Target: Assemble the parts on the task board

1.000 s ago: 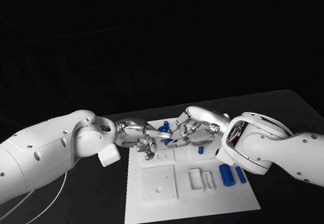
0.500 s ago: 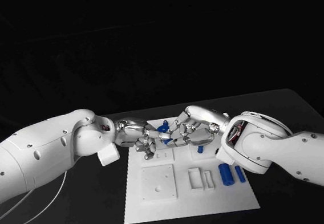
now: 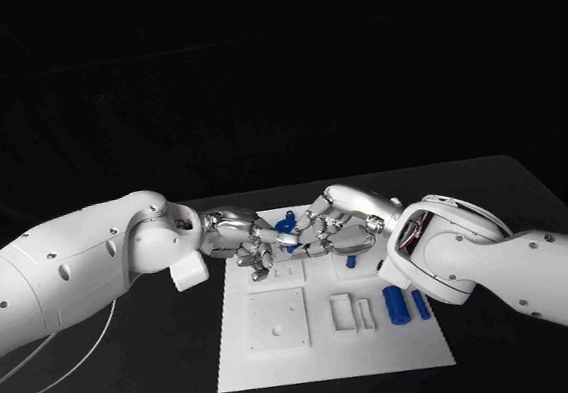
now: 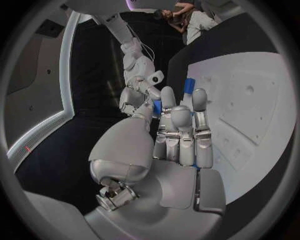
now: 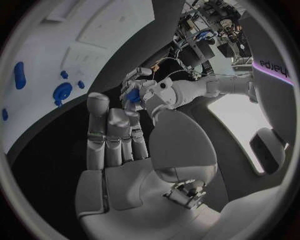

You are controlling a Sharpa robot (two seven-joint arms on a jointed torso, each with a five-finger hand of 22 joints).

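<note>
Task board (image 3: 331, 351) lies under both hands, nearly closed. Left hand (image 3: 240, 239) pinches a blue part (image 3: 284, 224) at its fingertips. Right hand (image 3: 340, 223) fingers touch it; grip can't tell.

One marking is legible. In the right wrist view, at the right edge of the frame, dark lettering (image 5: 274, 68) stands on a white curved surface. The letters run sideways and are partly cut off; they appear to read "harpa". No other text, number or label is legible.
</note>
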